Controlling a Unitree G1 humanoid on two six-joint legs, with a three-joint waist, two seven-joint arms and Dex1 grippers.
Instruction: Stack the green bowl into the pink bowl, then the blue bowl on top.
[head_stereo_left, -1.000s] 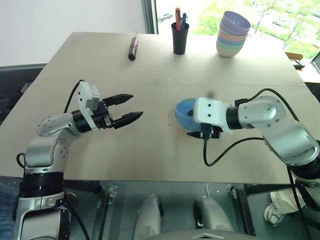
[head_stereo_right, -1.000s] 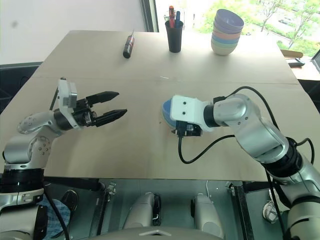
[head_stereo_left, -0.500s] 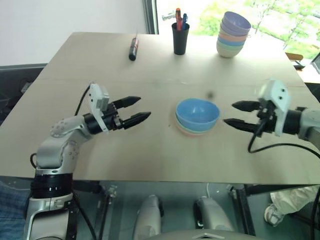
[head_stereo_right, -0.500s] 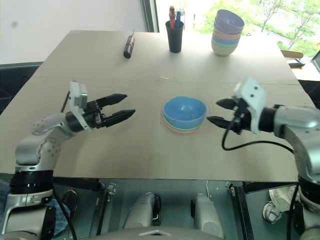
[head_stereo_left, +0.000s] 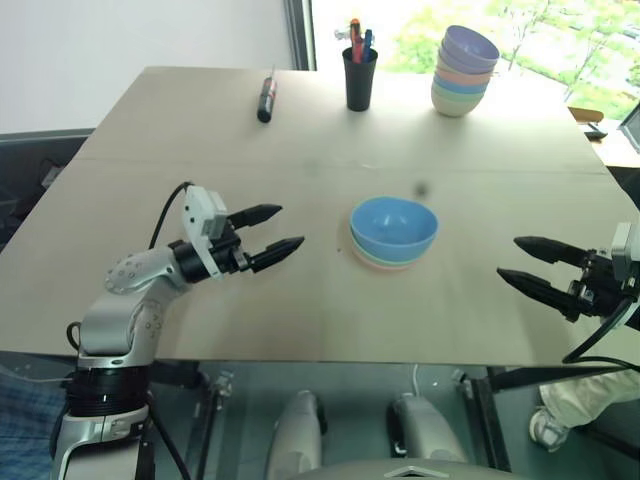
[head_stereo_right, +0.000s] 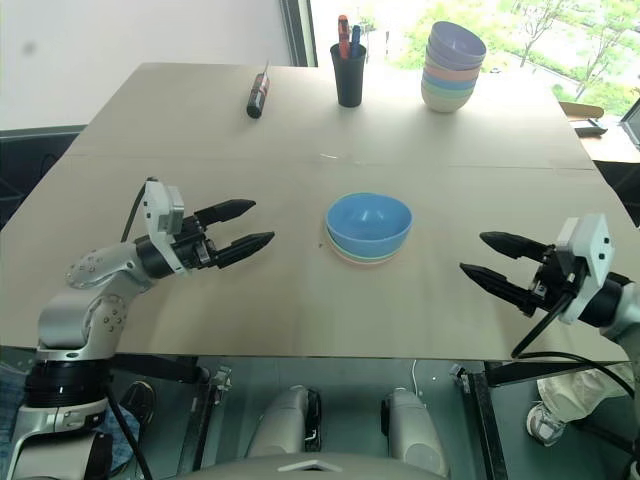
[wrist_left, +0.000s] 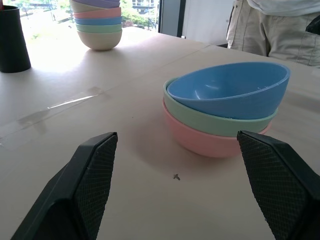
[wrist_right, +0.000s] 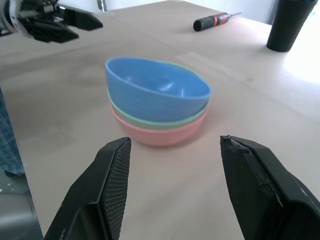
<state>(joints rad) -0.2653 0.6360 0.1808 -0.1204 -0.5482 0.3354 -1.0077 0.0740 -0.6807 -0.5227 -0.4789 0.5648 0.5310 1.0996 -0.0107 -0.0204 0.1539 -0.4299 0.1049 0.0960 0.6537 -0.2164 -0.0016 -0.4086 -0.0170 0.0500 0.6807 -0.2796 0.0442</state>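
The blue bowl (head_stereo_left: 394, 222) sits nested on top of the green bowl (wrist_left: 215, 120), which rests inside the pink bowl (wrist_left: 200, 142). This stack stands at the middle of the table. My left gripper (head_stereo_left: 290, 226) hovers open to the left of the stack, pointing at it, with nothing between its fingers. Well to the right of the stack, near the table's front right edge, my right gripper (head_stereo_left: 508, 257) is open and empty, aimed back toward the bowls.
A tall multicoloured bowl stack (head_stereo_left: 464, 70) stands at the far right of the table, a black pen cup (head_stereo_left: 360, 78) at the far middle, and a screwdriver (head_stereo_left: 266, 97) to its left. A person in beige trousers (wrist_left: 275, 25) stands at the table's front right corner.
My right gripper has drawn away from over the blue bowl and swung far to the right, uncovering the stack. The left gripper has barely moved.
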